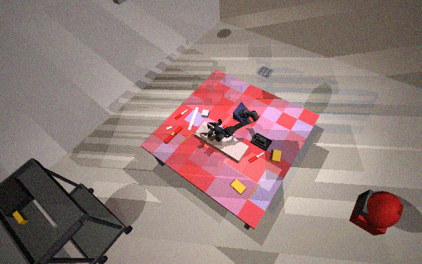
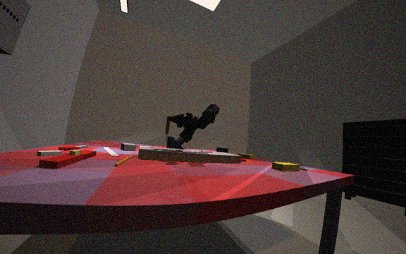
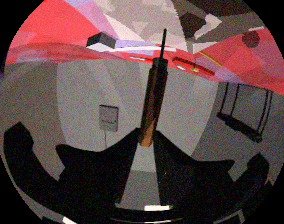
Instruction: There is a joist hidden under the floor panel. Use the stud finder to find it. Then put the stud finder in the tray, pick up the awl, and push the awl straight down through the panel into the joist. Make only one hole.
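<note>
My gripper [image 1: 212, 133] [image 2: 169, 118] [image 3: 146, 132] is shut on the awl [image 2: 168, 126] [image 3: 155, 95], which has an orange-brown handle and a thin dark spike. In the exterior view the awl hangs about upright, spike down, above the level of the panel. The pale floor panel [image 1: 238, 150] [image 2: 189, 156] lies flat under the gripper, with arm shadows on it. The black tray [image 1: 266, 147] stands beyond the panel's right end. A dark shape, apparently the stud finder [image 1: 261, 140], lies in it. Any hole under the gripper is too small to tell.
A grey-white block [image 1: 205, 113] [image 2: 128, 147], a white strip [image 1: 193, 118] and a red tool [image 1: 181, 114] lie left of the panel. A red level-like bar [image 1: 173, 135] [image 2: 67, 159] lies nearer. Yellow blocks [image 1: 275, 155] [image 1: 238, 186] and another red tool [image 1: 256, 158] lie to the right.
</note>
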You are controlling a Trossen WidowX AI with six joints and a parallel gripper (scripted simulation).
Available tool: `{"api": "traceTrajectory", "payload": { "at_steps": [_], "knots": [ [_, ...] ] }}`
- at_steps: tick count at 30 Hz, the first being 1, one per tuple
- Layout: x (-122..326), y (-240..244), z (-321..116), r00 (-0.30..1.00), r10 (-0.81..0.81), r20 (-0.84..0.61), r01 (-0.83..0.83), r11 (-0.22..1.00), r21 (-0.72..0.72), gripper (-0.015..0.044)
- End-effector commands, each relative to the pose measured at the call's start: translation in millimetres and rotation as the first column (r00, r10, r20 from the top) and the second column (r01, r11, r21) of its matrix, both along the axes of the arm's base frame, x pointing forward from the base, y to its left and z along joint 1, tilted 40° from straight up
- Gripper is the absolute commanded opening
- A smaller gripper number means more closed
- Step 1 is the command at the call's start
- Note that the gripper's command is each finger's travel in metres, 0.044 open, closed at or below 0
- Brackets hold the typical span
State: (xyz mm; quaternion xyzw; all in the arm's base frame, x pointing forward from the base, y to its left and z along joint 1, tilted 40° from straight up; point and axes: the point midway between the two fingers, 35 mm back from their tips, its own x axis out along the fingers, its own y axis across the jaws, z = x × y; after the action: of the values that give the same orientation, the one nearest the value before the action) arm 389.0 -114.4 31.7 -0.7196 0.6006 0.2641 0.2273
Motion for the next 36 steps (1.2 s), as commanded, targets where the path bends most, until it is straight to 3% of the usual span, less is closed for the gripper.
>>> {"api": "traceTrajectory", "payload": {
  "at_steps": [1, 36],
  "knots": [
    [-0.8, 2.4, -4.2, 1.0, -0.005, 0.003, 0.005, 1.0, -0.008, 0.0],
    [-6.9, 34.4, -42.7, 1.0, -0.005, 0.002, 0.005, 1.0, -0.007, 0.0]
  ]
}}
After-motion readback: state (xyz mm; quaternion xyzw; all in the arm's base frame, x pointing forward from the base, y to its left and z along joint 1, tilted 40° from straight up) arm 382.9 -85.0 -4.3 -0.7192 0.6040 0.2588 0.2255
